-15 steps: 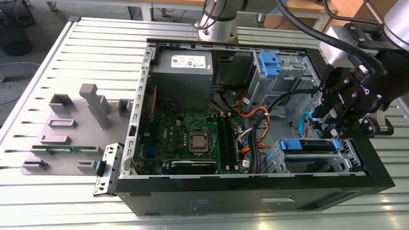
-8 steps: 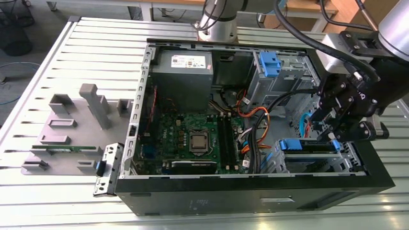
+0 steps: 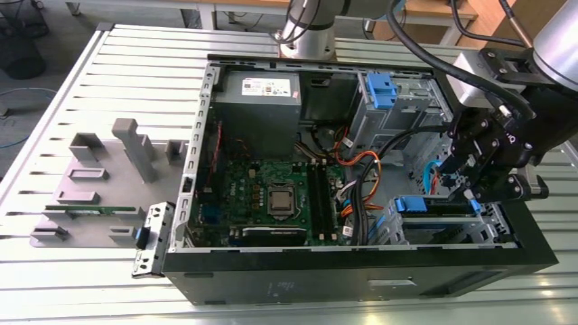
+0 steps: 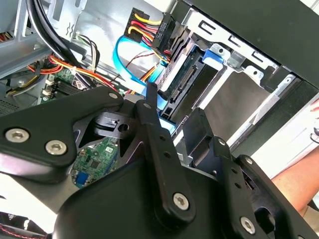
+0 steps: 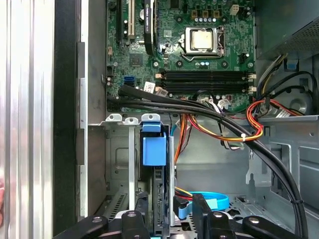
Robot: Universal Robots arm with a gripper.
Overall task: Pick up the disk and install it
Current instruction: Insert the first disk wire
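we start with the ribbed grey metal table [image 3: 72, 95], which carries everything; on it lies the open black desktop computer case [image 3: 361, 284] on its side, its panel off so the inside can be reached from above; inside, the green motherboard [image 3: 271, 193] sits flat on the case floor, with the grey metal power supply box [image 3: 260, 101] at the far end, and bundled black, orange and red cables [image 5: 219, 117] draped across toward the drive bays; beside the case, on the exterior view's left, stands a grey moulded parts holder [image 3: 99, 183] with a thin green circuit strip [image 3: 91, 210] resting in one slot, apparently kept there as staging; the black robot gripper [image 3: 483, 179] hangs over the drive bay corner of the case, on the exterior view's right; in the first wrist view we see the silver-black hard disk with its blue plastic rail tab [image 5: 153, 149] standing on edge in the metal drive cage [image 5: 119, 159], directly in line with the gripper's fingertips [image 5: 172, 216], which flank its near end; the jaws look parted around the disk rather than pressing it, though we cannot tell for certain whether they touch it; we judge the disk is largely seated in its bay.
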